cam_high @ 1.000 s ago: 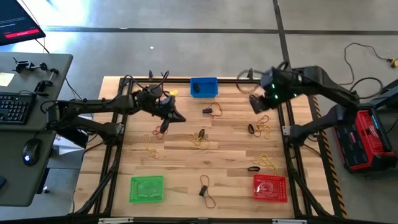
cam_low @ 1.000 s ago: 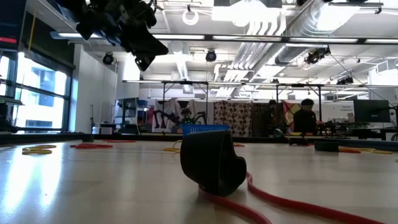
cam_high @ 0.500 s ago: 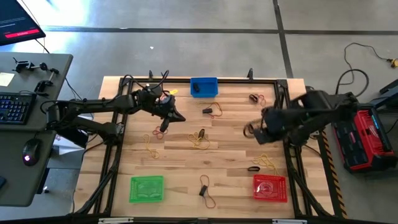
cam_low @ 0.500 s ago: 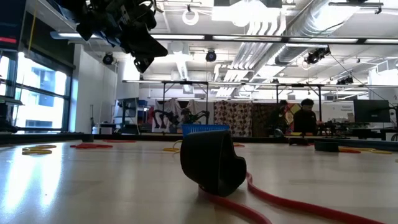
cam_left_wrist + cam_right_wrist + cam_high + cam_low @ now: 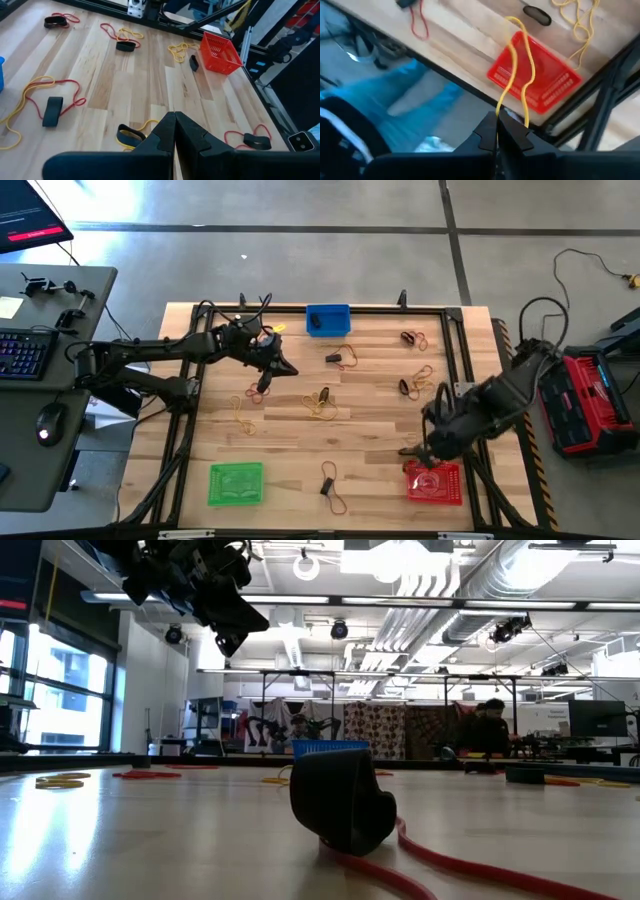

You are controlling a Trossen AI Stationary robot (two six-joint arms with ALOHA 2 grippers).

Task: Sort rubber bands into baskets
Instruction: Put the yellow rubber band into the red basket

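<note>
The wooden worktop (image 5: pixel 370 410) carries three small mesh baskets: a blue basket (image 5: pixel 327 318) at the far edge, a green basket (image 5: pixel 236 483) and a red basket (image 5: pixel 435 481) at the near corners. Thin rubber bands (image 5: pixel 322 404), yellow, reddish and black, lie scattered across the boards between them. The right hand (image 5: pixel 498 119) hangs over the red basket, closed on a yellow band (image 5: pixel 514 65) that dangles as a long loop. The left hand (image 5: pixel 174 120) is closed and empty above the worktop's left-centre.
</note>
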